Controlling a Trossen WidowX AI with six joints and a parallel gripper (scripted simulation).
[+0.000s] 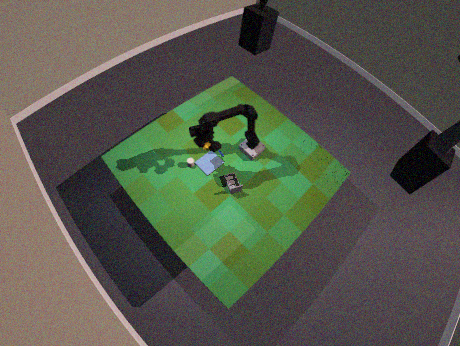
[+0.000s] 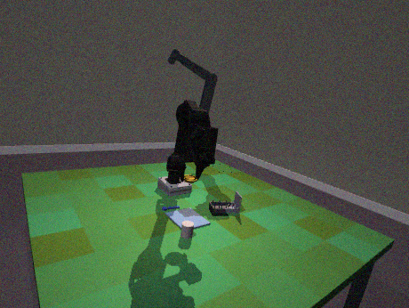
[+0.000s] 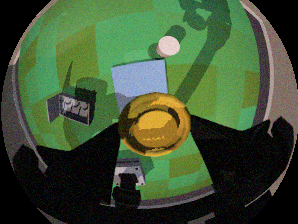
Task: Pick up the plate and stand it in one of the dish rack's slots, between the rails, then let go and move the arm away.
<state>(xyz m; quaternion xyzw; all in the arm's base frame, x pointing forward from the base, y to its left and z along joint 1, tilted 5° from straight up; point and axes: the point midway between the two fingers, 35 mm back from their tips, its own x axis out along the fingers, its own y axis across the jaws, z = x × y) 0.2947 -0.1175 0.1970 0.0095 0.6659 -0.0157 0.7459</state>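
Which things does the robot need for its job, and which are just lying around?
Needed for the job:
round yellow plate, held in the black pincer
small dark dish rack

Just lying about:
flat light-blue square mat
small white cylinder cup
thin blue pen

A green checkered table [image 2: 276, 263] carries the arm's grey base [image 2: 174, 185], a blue mat [image 2: 188, 218], a small white cup [image 2: 187, 229], a blue pen [image 2: 171, 207] and a dark dish rack [image 2: 222, 206].
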